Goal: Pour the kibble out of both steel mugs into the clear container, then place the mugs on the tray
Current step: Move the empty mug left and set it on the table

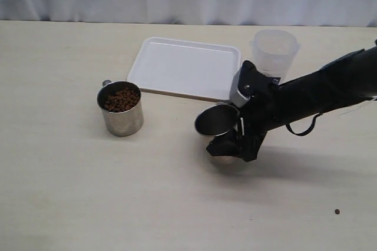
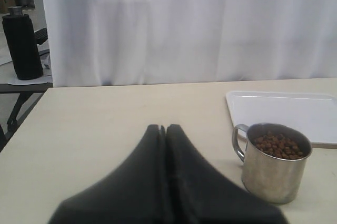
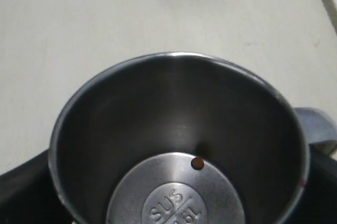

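My right gripper [image 1: 228,144] is shut on one steel mug [image 1: 215,122], clamping it across its body. This mug is tilted, low over the table in front of the tray [image 1: 185,67]. Inside it, a single kibble pellet [image 3: 197,163] lies on the bare bottom. The other steel mug [image 1: 121,108] stands upright at the left, filled with kibble [image 1: 122,99]. The clear container [image 1: 274,53] stands behind my right arm, beside the tray. In the left wrist view my left gripper [image 2: 162,128] is shut and empty, a short way from the full mug [image 2: 274,163].
One stray pellet [image 1: 337,211] lies on the table at the front right. A white curtain hangs behind the table's far edge. A black cylinder [image 2: 22,45] stands on another surface beyond the table's corner.
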### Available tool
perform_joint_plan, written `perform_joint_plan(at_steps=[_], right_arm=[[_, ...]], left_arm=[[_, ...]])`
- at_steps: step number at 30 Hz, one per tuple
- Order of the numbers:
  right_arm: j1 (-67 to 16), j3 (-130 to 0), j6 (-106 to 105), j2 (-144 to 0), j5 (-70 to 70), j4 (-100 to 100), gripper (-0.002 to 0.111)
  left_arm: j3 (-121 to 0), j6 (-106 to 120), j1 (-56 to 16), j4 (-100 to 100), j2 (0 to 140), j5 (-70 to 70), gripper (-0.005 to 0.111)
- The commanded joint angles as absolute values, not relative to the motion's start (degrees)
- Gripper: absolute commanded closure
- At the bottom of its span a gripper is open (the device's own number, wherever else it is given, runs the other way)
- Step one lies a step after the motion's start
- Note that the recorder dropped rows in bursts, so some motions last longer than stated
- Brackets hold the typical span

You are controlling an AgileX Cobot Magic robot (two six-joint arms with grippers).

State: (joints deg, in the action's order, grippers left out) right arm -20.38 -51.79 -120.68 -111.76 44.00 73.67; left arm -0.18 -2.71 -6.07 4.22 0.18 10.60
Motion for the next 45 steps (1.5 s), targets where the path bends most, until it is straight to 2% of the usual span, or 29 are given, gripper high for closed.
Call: perform_joint_plan(at_steps=[1,16,20,24,26,35,45], right_arm=[[-24.3,-53.1,-121.2,-111.6,41.6,72.0,0.104],[-25.0,-55.0,-121.2,-114.0,40.8,76.5,0.102],[-25.0,-55.0,-121.2,-113.9,40.8,73.6,0.083],[-25.0,-55.0,-120.9,-113.9,40.8,71.1,0.056],[-25.0,-55.0,-119.1,-113.8,40.8,71.1,0.049],[-24.9,-55.0,-117.0,-113.2,43.4,70.4,0.031],[-24.9,-55.0,-107.4,-106.0,43.8,65.1,0.031]], left_arm=[[0.0,-2.9,-6.4,4.0,0.0,9.9,0.107],[0.0,-2.9,-6.4,4.0,0.0,9.9,0.107],[0.0,-2.9,-6.4,4.0,0.0,9.9,0.107],[0.0,-2.9,-6.4,4.0,0.0,9.9,0.107],[0.0,-2.9,-6.4,4.2,0.0,9.9,0.107],[0.0,-2.9,-6.4,4.2,0.0,10.1,0.107],[0.0,-2.9,-6.4,4.2,0.0,10.1,0.107]])
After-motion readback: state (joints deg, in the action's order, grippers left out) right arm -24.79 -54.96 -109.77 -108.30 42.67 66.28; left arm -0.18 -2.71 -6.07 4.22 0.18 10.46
